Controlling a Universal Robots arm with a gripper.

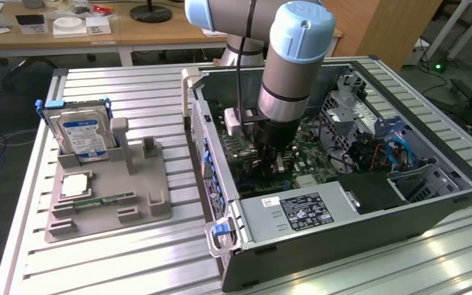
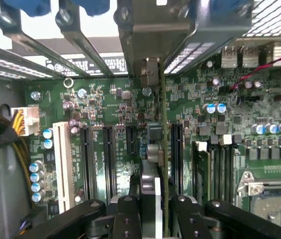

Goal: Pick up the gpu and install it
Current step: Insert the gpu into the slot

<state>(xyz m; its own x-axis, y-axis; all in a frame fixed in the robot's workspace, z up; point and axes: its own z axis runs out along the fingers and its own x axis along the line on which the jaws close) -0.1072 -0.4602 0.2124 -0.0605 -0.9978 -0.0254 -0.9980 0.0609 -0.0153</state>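
Black fingers [image 2: 128,216] of the gripper [image 2: 152,211] pinched on the gpu [image 2: 163,149], held edge-on and upright between them. Card reaching straight ahead of the fingertips, down among the dark expansion slots [image 2: 108,164] of the green motherboard [image 2: 105,104], its metal bracket [image 2: 150,72] at the rear slot opening. Cannot tell whether seated. Arm [image 1: 289,74] lowered into the open computer case [image 1: 432,203]. Well apart, outside the case, grey fixture tray [image 1: 109,203] holding the hard drive [image 1: 84,135].

table: silvery ribbed aluminium bench [image 1: 121,270]
on it, exterior view's left: flat grey plastic parts tray [image 1: 109,200]
on it, exterior view's right: open black desktop PC case [image 1: 367,221] lying on its side
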